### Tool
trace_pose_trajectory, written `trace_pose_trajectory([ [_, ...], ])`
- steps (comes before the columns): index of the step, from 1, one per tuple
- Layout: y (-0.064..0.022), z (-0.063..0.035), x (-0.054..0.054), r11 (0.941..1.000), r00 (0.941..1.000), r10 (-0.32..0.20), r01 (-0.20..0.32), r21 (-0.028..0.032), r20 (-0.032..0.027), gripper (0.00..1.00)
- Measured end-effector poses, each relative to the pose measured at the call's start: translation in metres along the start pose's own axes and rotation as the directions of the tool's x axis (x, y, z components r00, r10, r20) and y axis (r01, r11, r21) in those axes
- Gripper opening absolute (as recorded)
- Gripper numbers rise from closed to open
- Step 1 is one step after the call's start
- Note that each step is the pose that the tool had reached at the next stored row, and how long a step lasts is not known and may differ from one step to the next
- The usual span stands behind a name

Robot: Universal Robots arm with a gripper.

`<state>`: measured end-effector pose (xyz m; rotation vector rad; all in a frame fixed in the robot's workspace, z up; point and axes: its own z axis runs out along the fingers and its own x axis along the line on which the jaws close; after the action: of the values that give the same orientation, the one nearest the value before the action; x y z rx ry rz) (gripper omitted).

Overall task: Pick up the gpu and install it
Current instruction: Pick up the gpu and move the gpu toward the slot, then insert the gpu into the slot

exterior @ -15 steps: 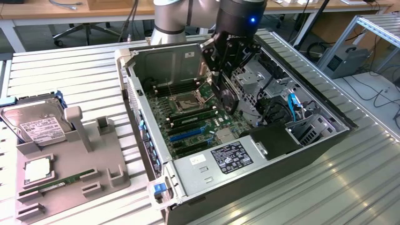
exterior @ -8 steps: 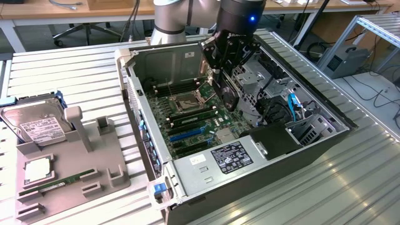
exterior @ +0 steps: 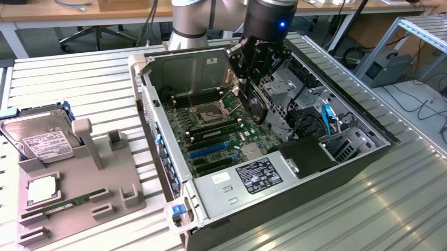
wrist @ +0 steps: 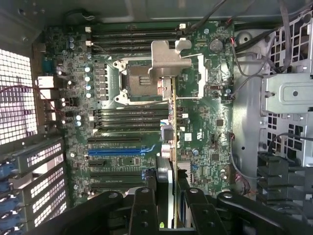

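Gripper (exterior: 252, 86) jaws stood partly closed and clamped on the gpu (exterior: 254, 107), which hung on edge inside the open computer case (exterior: 157, 78), over the motherboard (exterior: 209, 133) and, as far as could be judged, not touching it. In the wrist view the black fingers (wrist: 142, 210) pinched the card's thin edge (wrist: 169, 134), and its silvery bracket (wrist: 168, 56) stuck out at the far end over the processor socket (wrist: 139, 81).

At the exterior view's left lay a grey tray (exterior: 104, 183) with the hard drive (exterior: 42, 138) and the green memory stick (exterior: 63, 205), well apart from the case and untouched. Next came the case's rear wall with its perforated slot covers (wrist: 39, 171), then the board's expansion slots (exterior: 209, 150), one of them blue (wrist: 120, 152). Beyond those hung the card, near the drive cage (exterior: 286, 89) and the loose blue cables (exterior: 327, 117) at the exterior view's right.

The card's length appeared to run across the slots, not along them. To seat it well, I judged, it needed turning until it lay in line with a slot, bracket toward the slot covers, kept upright and brought straight down so the edge connector met the slot squarely. A tilted or offset descent risked catching the socket lever or the cables.
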<state>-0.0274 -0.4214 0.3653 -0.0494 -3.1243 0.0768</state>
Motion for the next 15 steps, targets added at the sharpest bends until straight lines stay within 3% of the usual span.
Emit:
trace_pose_trajectory([
  [15,0.0001,0.0014,-0.0019,1.0000,1.0000,0.000,0.000,-0.0001,0.0000,0.27],
])
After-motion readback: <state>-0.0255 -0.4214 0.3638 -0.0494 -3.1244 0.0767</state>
